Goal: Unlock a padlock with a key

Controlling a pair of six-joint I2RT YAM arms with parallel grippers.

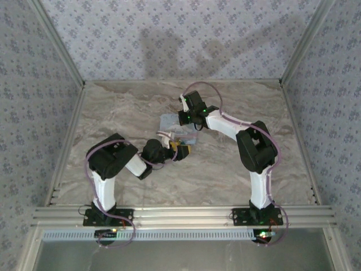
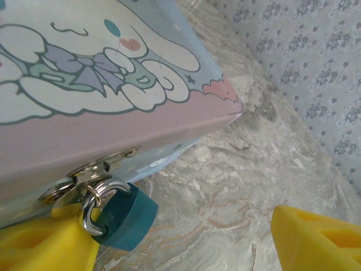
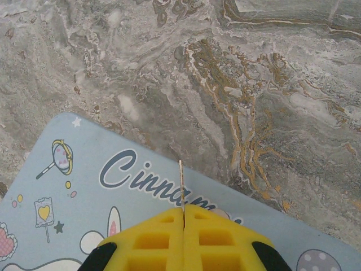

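Note:
A tiny dark-blue padlock (image 2: 127, 217) hangs by its silver shackle from the hasp at the front of the light-blue cartoon tin (image 2: 113, 73). My left gripper (image 2: 180, 231) is open low at the tin's front. Its left yellow finger (image 2: 39, 243) lies right against the padlock and the other finger (image 2: 316, 237) stands well off to the right. My right gripper (image 3: 183, 213) is shut on the key (image 3: 181, 180), whose thin metal blade sticks out edge-on above the tin's lid (image 3: 84, 186). From above, the left gripper (image 1: 182, 150) is at the tin's (image 1: 171, 123) near side and the right gripper (image 1: 190, 116) at its far right side.
The marble tabletop (image 1: 130, 107) spreads around the tin. Patterned walls with aluminium rails (image 1: 62, 56) close in the left, right and back. A metal frame (image 1: 180, 213) runs along the near edge by the arm bases.

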